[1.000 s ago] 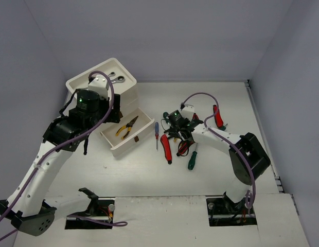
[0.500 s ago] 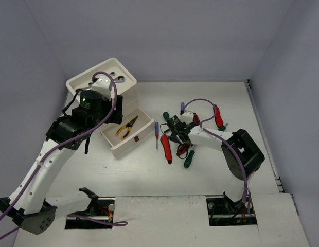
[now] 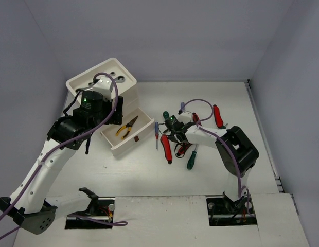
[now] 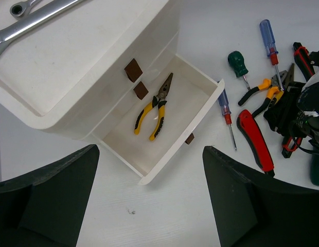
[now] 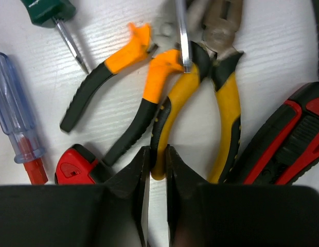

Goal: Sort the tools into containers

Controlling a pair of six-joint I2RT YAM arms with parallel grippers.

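My right gripper [image 5: 157, 154] is down in the tool pile [image 3: 176, 135], shut on one handle of the yellow-black pliers [image 5: 226, 113], which lie on the table. Orange-black pliers [image 5: 123, 103] lie against them. The white drawer box [image 3: 127, 92] stands at the back left with one drawer [image 4: 200, 116] pulled out. That drawer holds yellow-black needle-nose pliers [image 4: 155, 107]. Silver wrenches [image 4: 36, 13] lie in the top tray. My left gripper [image 4: 149, 206] is open and empty, high above the drawer box.
Around the right gripper lie a blue screwdriver [image 3: 156, 133], a red-handled cutter [image 3: 165, 148], green screwdrivers [image 3: 191, 159], a red-black utility knife and another red-handled tool [image 3: 217, 116]. A second blue screwdriver [image 4: 268, 38] lies behind the pile.
My right gripper has moved down into the pile, and its elbow has swung left. The left arm has barely moved.
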